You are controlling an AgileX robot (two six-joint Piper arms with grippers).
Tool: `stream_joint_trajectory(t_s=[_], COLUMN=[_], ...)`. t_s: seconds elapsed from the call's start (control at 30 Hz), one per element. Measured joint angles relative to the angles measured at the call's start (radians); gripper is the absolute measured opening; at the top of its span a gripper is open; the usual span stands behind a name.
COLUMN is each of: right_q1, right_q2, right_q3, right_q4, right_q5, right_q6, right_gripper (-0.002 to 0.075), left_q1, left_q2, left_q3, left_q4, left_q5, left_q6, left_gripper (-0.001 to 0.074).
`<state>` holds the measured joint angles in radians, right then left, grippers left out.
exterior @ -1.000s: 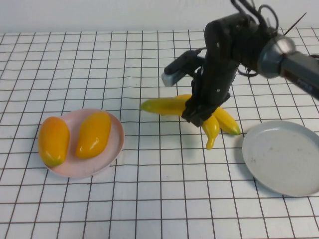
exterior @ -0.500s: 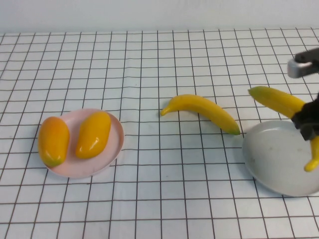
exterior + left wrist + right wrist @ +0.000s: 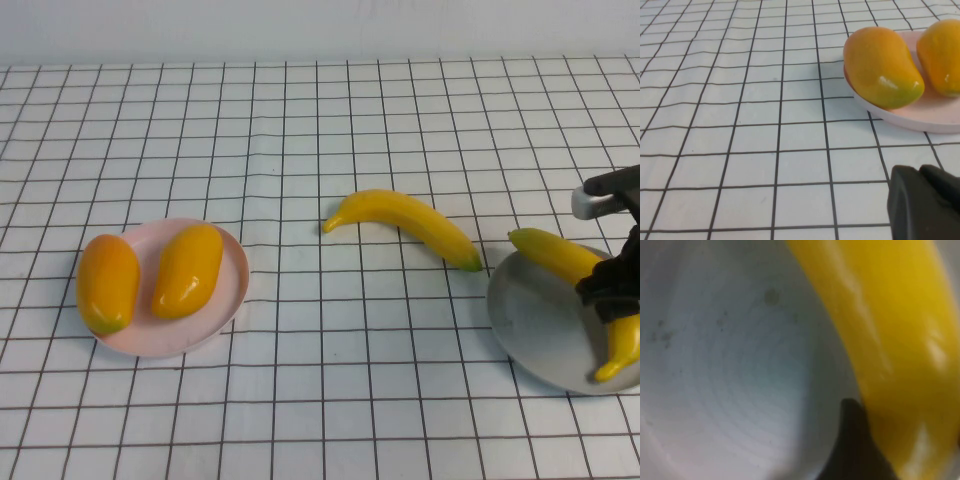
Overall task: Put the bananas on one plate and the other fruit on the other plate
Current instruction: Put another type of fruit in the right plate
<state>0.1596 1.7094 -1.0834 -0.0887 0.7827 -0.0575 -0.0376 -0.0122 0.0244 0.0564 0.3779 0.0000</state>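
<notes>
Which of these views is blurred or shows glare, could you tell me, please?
Right wrist view: banana and grey plate are soft, too close to focus, beside the right pincer. Left wrist view: sharp, a small highlight on the mango; left pincer shut. High view: evenly lit.

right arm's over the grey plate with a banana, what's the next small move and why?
Probably finish letting go and lift the right gripper straight up. The banana it carries already lies across the grey plate; its fingers sit at the banana's sides. The second banana waits on the table beside the plate. The left gripper is parked, shut, by the pink plate.
</notes>
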Motion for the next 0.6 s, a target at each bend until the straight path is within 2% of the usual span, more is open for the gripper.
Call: stream_joint_trajectory(t_s=[0.1,0.3,0.6], right_q1=[0.000,0.018,0.182], right_q2=[0.021,0.027,0.102], right_q3=[-0.031,-0.242,-0.522], right_q4=[0.012,0.031,0.126], right_q5=[0.032,0.213,0.267], right_q6=[0.002,-0.025,-0.302], right_gripper=[0.0436,0.0447,0.0447], left_q1=[0.000,0.000,0.000], left_q2=[0.000,0.000,0.000], left_q3=[0.000,0.000,0.000], left_q4=[0.000,0.000,0.000], left_q5=[0.000,0.000,0.000], left_q6=[0.000,0.000,0.000], left_gripper=[-0.0004,-0.0004,-0.0004])
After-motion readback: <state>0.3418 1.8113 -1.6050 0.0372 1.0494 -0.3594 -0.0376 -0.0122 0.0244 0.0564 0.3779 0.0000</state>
